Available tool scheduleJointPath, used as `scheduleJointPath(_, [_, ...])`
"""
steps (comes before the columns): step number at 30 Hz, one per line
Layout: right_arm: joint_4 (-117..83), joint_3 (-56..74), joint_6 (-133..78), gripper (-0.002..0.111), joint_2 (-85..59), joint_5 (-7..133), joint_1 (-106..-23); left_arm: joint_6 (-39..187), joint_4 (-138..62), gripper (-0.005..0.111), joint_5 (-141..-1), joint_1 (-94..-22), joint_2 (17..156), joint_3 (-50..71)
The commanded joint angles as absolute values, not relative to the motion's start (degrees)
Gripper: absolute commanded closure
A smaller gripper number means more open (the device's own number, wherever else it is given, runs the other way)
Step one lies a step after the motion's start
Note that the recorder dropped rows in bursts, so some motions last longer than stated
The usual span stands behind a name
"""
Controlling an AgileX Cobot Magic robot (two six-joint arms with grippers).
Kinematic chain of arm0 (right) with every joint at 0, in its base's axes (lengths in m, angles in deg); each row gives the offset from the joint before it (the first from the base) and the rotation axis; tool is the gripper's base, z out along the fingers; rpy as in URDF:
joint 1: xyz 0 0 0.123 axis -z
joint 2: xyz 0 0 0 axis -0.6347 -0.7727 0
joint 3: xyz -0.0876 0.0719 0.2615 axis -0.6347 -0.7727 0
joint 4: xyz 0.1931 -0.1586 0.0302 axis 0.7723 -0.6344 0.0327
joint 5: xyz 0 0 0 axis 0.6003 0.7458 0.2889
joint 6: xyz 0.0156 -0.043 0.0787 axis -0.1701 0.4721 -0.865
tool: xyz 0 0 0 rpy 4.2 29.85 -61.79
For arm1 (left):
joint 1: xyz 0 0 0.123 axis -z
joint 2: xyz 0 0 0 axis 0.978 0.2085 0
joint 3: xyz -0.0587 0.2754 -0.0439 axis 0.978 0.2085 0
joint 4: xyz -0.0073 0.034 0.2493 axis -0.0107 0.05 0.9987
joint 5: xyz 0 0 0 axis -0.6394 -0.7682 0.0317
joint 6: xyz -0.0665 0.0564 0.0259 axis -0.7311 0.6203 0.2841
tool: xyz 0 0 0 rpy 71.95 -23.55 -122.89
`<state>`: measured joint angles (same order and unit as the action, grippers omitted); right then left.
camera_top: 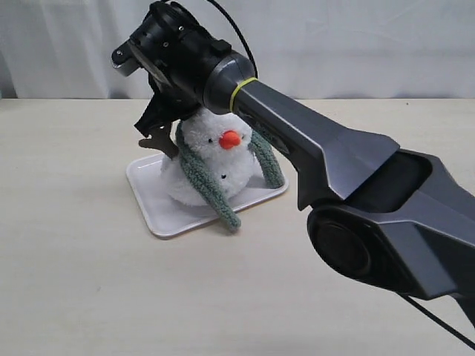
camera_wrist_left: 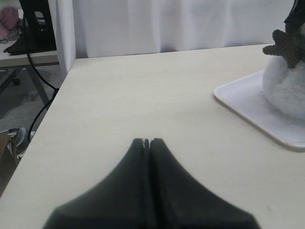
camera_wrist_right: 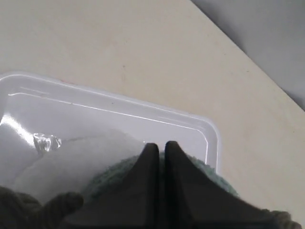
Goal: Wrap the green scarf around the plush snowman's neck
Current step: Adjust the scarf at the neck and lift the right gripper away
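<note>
While moving with right gripper [camera_wrist_right: 157, 145] pressed together at snowman's [camera_top: 210, 135] nine o'clock, reach scarf's [camera_top: 208, 189] long end trailing toward five o'clock.

The exterior view looks across the desk [camera_top: 74, 282] from somewhat above, facing a white curtain [camera_top: 371, 44], and the right arm [camera_top: 356, 185] looms very near the lens. The left wrist view sits low, sighting past the left end effector [camera_wrist_left: 147, 142] along the desk, well back from the white tray [camera_wrist_left: 248, 107] (only a corner shows). The right wrist view peers steeply down past the right end effector [camera_wrist_right: 161, 145], close above that tray. All three views share the tray.
</note>
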<state>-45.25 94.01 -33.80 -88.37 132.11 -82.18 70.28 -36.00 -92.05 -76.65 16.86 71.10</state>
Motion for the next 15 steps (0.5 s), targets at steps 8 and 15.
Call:
scheduleJointPath(8, [-42.9,94.2,-30.8,0.104,-89.2,132.6,-81.9,70.1,-36.0,0.107,-91.5,-76.6,16.7,71.3])
scheduleJointPath(15, [-43.2,94.2,-30.8,0.104,-86.3,132.6,-82.2,70.1,-36.0,0.107,-91.5,-76.6,16.7,71.3])
